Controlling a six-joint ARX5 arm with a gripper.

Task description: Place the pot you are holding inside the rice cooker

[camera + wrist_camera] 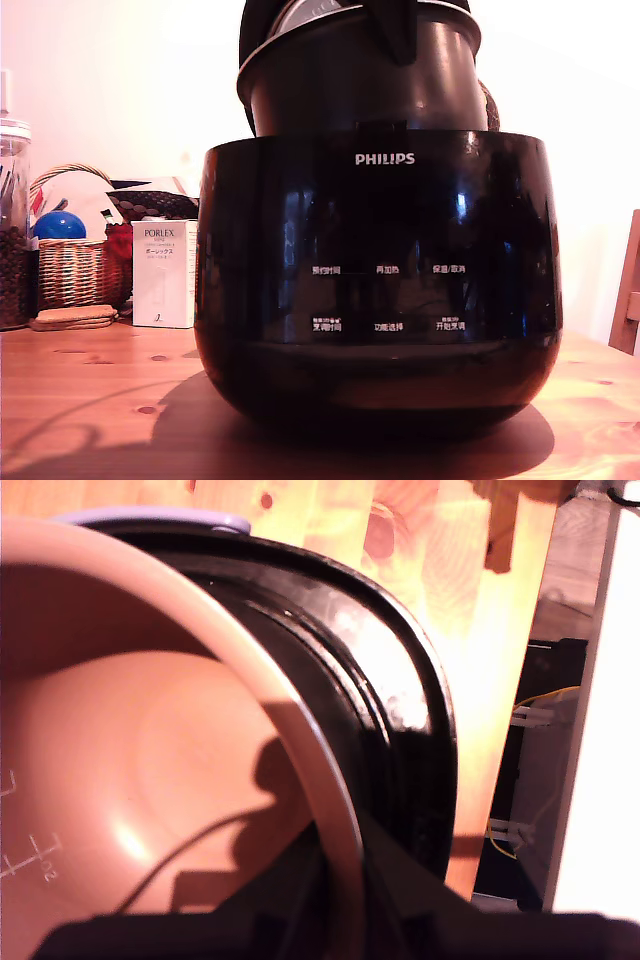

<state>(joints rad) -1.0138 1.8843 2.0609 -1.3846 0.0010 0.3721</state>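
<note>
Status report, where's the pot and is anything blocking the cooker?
Gripper shut on the pot rim. Pot tilted, partly lowered into the rice cooker, not seated. Nothing seen blocking the opening.

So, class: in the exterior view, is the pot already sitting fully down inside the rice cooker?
No: the pot stands tilted, mostly above the rice cooker rim, held by the gripper.

Exterior view faces the rice cooker (378, 290) low and close; wrist view looks down into the pot (150, 770).
</note>
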